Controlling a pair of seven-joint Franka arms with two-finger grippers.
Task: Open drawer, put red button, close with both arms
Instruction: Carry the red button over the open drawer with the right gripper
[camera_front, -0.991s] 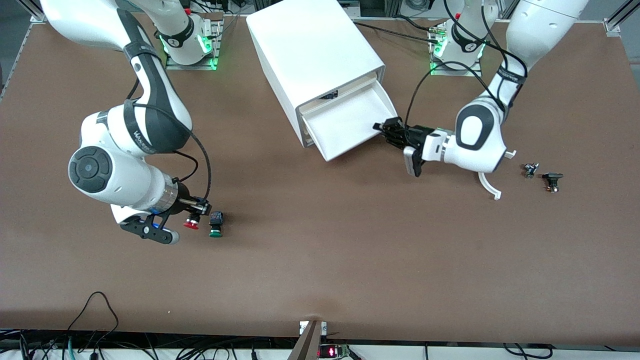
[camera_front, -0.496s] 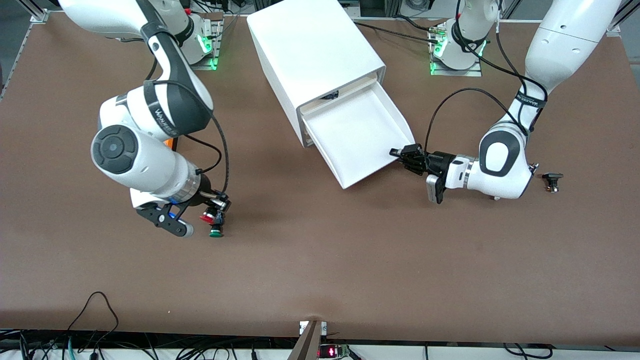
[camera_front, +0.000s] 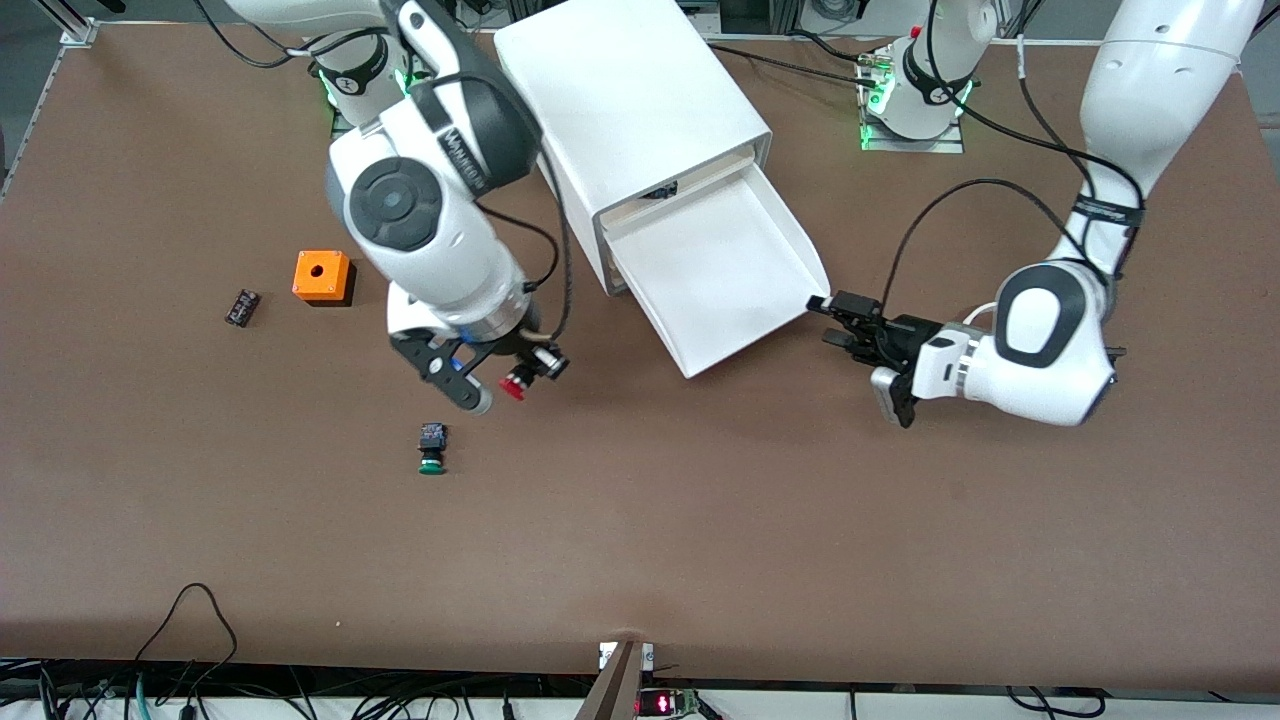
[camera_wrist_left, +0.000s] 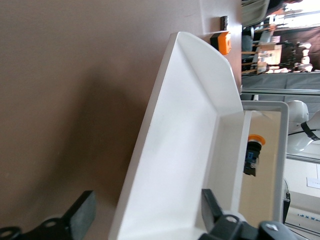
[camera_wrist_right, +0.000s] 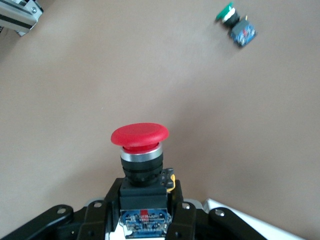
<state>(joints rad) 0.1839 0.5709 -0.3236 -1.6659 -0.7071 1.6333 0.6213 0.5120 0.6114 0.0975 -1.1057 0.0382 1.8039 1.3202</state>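
Since half a second ago the right claw (camera_front: 530, 372) has risen from the spot beside the green-capped push button (camera_front: 432, 449) and travelled toward the white box cabinet (camera_front: 632, 120), and it carries with it the small red button with a round red cap and a black, blue-marked body (camera_front: 517, 383). The claw is pinching this button by its black body, with the red cap pointing outward, and it hangs over bare brown bench (camera_front: 640, 520) between the green-capped button and the drawer. The wide shallow white plastic drawer (camera_front: 722, 270) is pulled far out of the cabinet, as it was half a second ago. The left claw (camera_front: 838, 318) has drawn slightly back from the drawer's front corner; its fingers are spread, and in the left wrist view one finger (camera_wrist_left: 80, 217) stands at each side of the drawer's front wall, not touching it. An orange cube with a round hole (camera_front: 321, 276) and a small dark part (camera_front: 241, 306) now show on the bench toward the right arm's end.
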